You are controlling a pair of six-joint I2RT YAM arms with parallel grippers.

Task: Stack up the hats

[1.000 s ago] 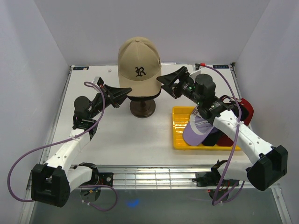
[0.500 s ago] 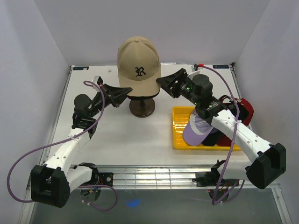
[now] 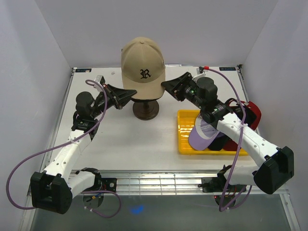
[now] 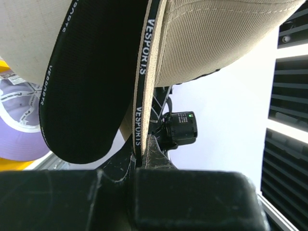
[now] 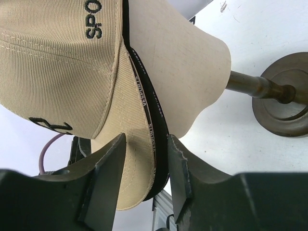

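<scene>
Nearest, on the right of the desk (image 3: 125, 139), see a yellow tray (image 3: 184, 126) heaped with a lavender cap (image 3: 203, 137) and a black cap (image 3: 219, 143), plus a red cap (image 3: 253, 114) at its right edge, all untouched. Further back, find the left hand (image 3: 131, 93) and the right hand (image 3: 167, 85) reaching in from opposite sides. On the left, looks closed on the rim of the tan cap (image 3: 142, 60), with the inner band running between the pads. On the right, straddles the rim with fingers (image 5: 108, 168) apart, seemingly not yet clamped. Farthest, note that cap seated on a pale dummy head (image 5: 187, 72) over a dark stand (image 3: 146, 112), brim toward the arms. Expect any cap move to follow the head's upright line, with both hands equally near. Reckon the remaining caps nearer to the right arm.
</scene>
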